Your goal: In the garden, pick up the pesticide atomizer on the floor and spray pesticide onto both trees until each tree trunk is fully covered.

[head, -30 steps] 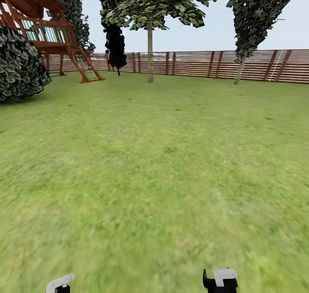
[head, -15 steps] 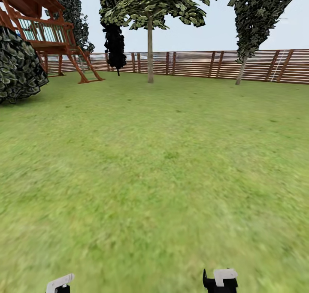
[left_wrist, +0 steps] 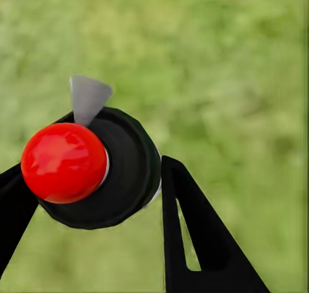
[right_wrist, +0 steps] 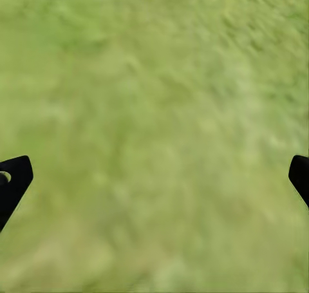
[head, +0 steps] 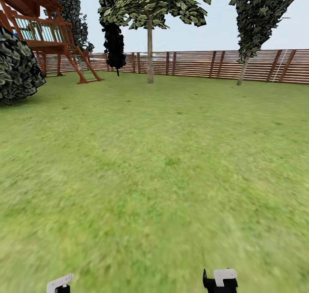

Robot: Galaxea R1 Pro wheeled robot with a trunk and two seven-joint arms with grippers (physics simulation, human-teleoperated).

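Observation:
The pesticide atomizer (left_wrist: 90, 170), with a glossy red top, a black round body and a grey nozzle, sits between the black fingers of my left gripper (left_wrist: 90, 167), which is shut on it above blurry grass. My right gripper (right_wrist: 154, 177) is open, its two black fingertips (right_wrist: 13, 180) far apart over bare lawn. In the head view, white and black parts of the left arm (head: 60, 283) and right arm (head: 220, 280) show at the lower edge. One tree with a straight pale trunk (head: 150, 52) stands far ahead by the fence. The garden lawn (head: 154, 164) stretches in between.
A brown slat fence (head: 206, 63) closes the far side. A red-brown wooden play tower (head: 47, 35) and a dark leafy shrub (head: 17, 67) stand at the left. A black narrow tree (head: 114, 44) and a leaning dark-leaved tree (head: 257, 18) rise near the fence.
The whole head view has shifted a little: shrub and play tower slid left and the fence-side trees drew slightly nearer, so the camera moved. Both arms hold the same pose.

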